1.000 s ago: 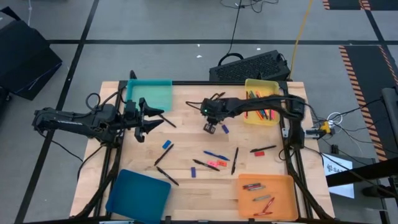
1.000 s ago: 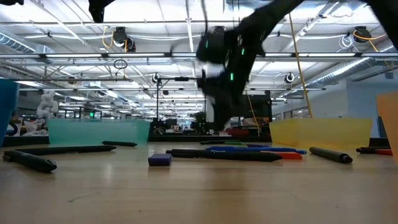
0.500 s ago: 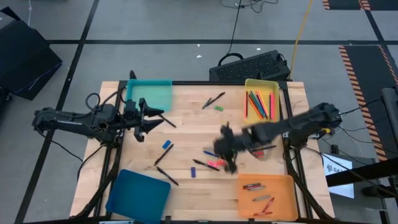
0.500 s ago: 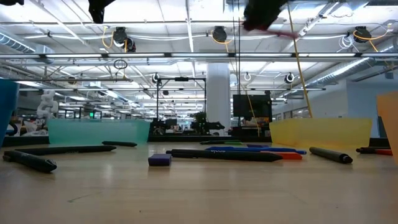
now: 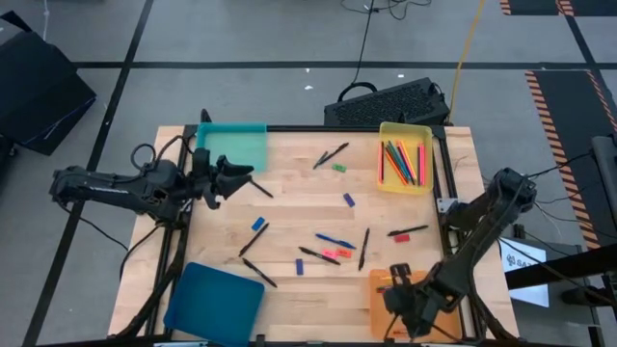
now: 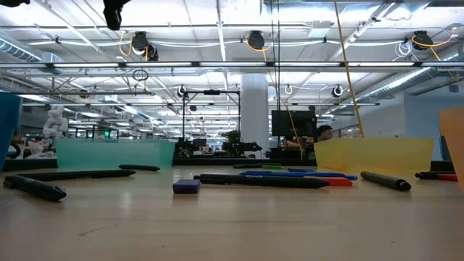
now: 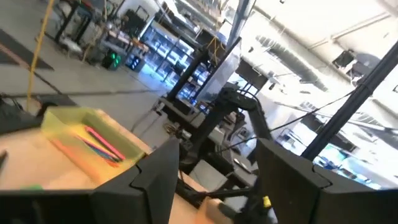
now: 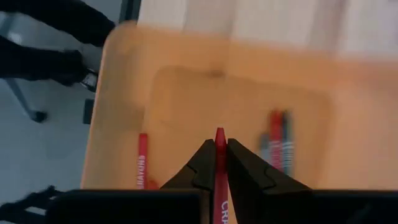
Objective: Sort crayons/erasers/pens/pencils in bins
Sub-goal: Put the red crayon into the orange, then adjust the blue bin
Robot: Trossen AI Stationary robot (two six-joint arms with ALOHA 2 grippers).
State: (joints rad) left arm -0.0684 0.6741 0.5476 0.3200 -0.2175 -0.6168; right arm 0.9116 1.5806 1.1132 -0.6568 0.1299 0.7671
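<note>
Over the orange bin (image 5: 439, 287) at the lower right of the high view you have the right gripper (image 5: 407, 306), and the right wrist view shows its two fingers (image 8: 202, 163) pinched narrow on a red crayon (image 8: 219, 168) whose tip points out over the bin floor. Below it in that view lie another red crayon (image 8: 142, 160) near one bin wall and a red and a dark crayon (image 8: 277, 140) side by side toward the other. Your left gripper (image 5: 224, 178) waits at the left edge of the table (image 5: 299, 188), just below the teal bin (image 5: 232, 146) in the high view, with its fingers (image 7: 163, 171) about half open and nothing between them. At the upper right sits the yellow bin (image 5: 405, 130) with the pencils (image 5: 403, 162) lying in it. Loose in the middle of the table you can see pens (image 5: 335, 240), a blue eraser (image 5: 258, 224), a green eraser (image 5: 339, 168) and a red crayon (image 5: 400, 237). At the lower left lies the dark blue bin (image 5: 218, 297).
</note>
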